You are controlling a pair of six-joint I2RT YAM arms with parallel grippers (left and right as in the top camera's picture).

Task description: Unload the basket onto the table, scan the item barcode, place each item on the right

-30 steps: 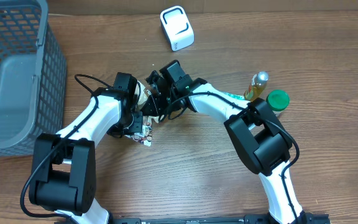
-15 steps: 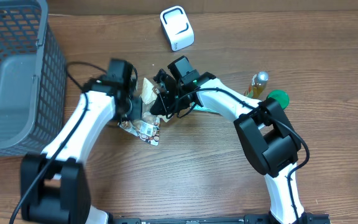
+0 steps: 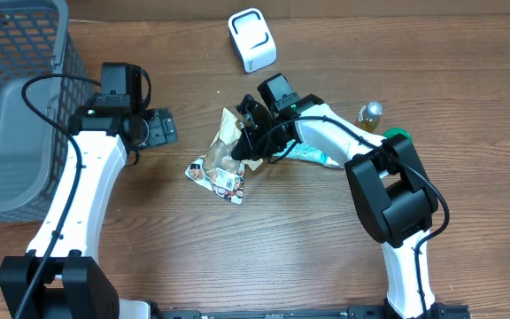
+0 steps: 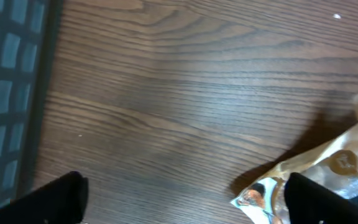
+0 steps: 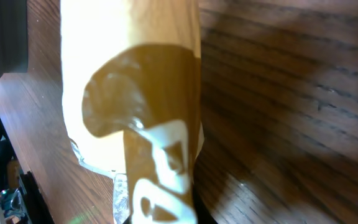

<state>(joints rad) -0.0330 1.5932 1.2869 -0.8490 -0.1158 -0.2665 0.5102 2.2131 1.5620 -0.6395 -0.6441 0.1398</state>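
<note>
The overhead view is bright and evenly lit, and sharp from edge to edge. The shadows on the table [image 3: 290, 248] are soft and pale. In the left wrist view the wood looks a little soft, with a broad dim band across the middle. The 2 dark fingertips [image 4: 58, 199] at the bottom are blurred. In the right wrist view the packet [image 5: 135, 106] is too near and out of focus, while the wood grain beside it is clearer.

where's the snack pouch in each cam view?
Overhead: pouch at centre, held by the right gripper.
Left wrist: pouch in the bottom right corner.
Right wrist: pouch close up, filling the left half.
Shared landmark: basket, at the left edge in overhead and left wrist.
</note>
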